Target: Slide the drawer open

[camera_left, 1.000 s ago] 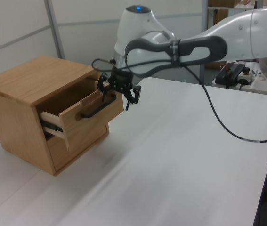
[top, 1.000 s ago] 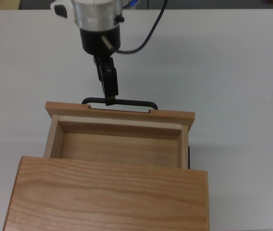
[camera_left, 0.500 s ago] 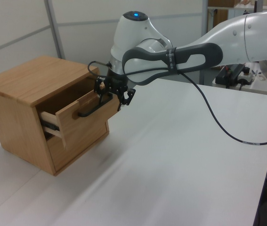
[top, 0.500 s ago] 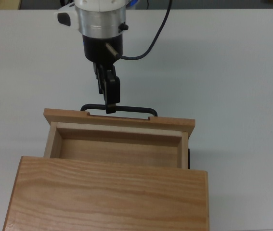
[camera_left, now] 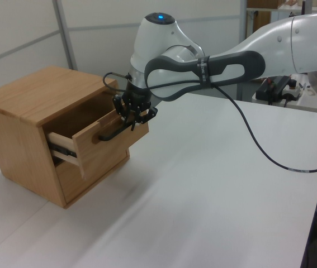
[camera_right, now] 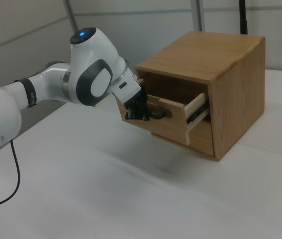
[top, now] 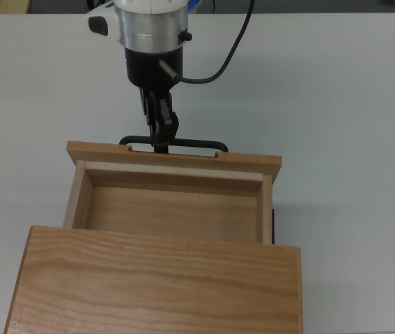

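The light wooden drawer (top: 176, 160) stands partly pulled out of its cabinet, its inside bare. A thin black bar handle (top: 198, 145) runs along the front panel. My gripper (top: 161, 141) comes down at the handle's left part in the top view, fingers shut on the bar. In the left view the gripper (camera_left: 131, 119) holds the upper end of the handle (camera_left: 109, 134) in front of the drawer (camera_left: 109, 149). The right view shows the gripper (camera_right: 140, 115) at the drawer front (camera_right: 166, 125).
The grained cabinet top (top: 155, 278) covers the drawer's rear part. A second drawer front (camera_left: 85, 176) sits below, closed. A black cable (top: 219, 64) loops from the wrist over the white table (top: 343, 104). Equipment stands beyond the table's far right in the left view.
The fingers, spread beside the handle a second ago, have closed on the bar. The drawer front has moved farther out of the cabinet than half a second ago.
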{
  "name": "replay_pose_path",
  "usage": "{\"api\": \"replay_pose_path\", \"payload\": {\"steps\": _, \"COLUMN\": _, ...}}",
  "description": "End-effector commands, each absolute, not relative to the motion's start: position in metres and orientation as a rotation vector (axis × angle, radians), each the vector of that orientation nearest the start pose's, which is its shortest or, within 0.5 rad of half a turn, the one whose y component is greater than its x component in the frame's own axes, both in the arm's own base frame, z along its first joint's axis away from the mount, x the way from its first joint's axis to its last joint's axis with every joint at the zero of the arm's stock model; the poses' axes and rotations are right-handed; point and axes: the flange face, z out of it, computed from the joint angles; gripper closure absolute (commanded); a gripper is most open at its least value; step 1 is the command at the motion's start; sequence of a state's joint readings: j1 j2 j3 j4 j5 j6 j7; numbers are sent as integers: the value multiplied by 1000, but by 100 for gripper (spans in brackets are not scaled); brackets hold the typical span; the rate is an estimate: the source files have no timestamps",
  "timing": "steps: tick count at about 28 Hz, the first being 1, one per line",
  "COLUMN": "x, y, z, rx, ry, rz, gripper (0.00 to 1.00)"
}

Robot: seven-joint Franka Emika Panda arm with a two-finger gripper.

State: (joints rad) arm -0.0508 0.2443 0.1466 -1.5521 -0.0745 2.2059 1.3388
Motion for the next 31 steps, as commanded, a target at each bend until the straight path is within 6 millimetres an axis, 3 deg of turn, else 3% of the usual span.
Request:
{"api": "replay_pose_path", "payload": {"steps": 1, "x": 643, "y": 48, "z": 572, "rx": -2426, "ry": 1669, "rz": -417, "gripper": 100}}
{"api": "replay_pose_path", "payload": {"steps": 10, "x": 604, "y": 45, "z": 589, "rx": -2528, "ry": 1770, "rz": -217, "gripper": 100}}
{"api": "replay_pose_path", "payload": {"steps": 15, "x": 592, "y": 44, "z": 595, "rx": -2555, "ry": 1794, "rz": -168, "gripper": 100}}
{"api": "replay_pose_path", "payload": {"steps": 26, "x": 596, "y": 40, "z": 607, "rx": -2525, "ry": 1785, "rz": -212, "gripper": 100}}
{"api": "replay_pose_path", "payload": {"steps": 28, "x": 597, "y": 40, "z": 613, "rx": -2532, "ry": 1759, "rz": -230, "gripper": 81}}
{"api": "replay_pose_path", "payload": {"steps": 29, "x": 597, "y": 39, "z": 617, "rx": -2573, "ry": 1690, "rz": -247, "gripper": 50}}
{"api": "replay_pose_path", "payload": {"steps": 31, "x": 597, "y": 40, "z": 622, "rx": -2637, "ry": 1586, "rz": -263, "gripper": 27}}
